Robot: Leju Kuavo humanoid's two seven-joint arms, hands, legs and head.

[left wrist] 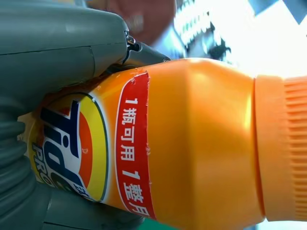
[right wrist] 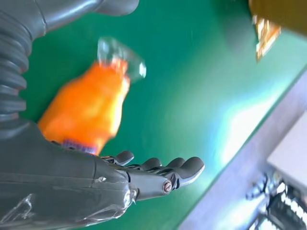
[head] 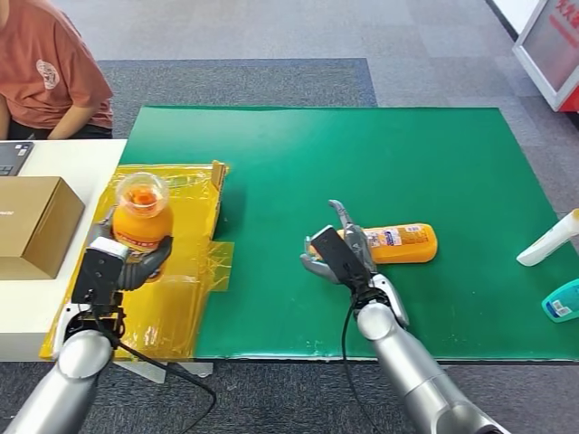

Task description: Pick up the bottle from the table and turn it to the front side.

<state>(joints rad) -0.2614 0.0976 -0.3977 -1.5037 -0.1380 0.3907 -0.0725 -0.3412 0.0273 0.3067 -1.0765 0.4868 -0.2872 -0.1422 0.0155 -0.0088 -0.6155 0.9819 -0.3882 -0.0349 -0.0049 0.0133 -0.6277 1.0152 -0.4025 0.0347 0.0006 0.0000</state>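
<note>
The left hand (head: 112,262) grasps an upright orange bottle (head: 141,215) near the worktop's (head: 410,145) left edge; the right hand (head: 336,246), released, is beside a lying bottle (head: 403,242).

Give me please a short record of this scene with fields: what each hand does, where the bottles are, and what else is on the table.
left hand: holds upright orange Tide bottle over yellow sheet
right hand: open, beside lying orange bottle, not gripping
surface: green mat
other items: cardboard box, white bottle, teal object
person: seated at far left
</note>
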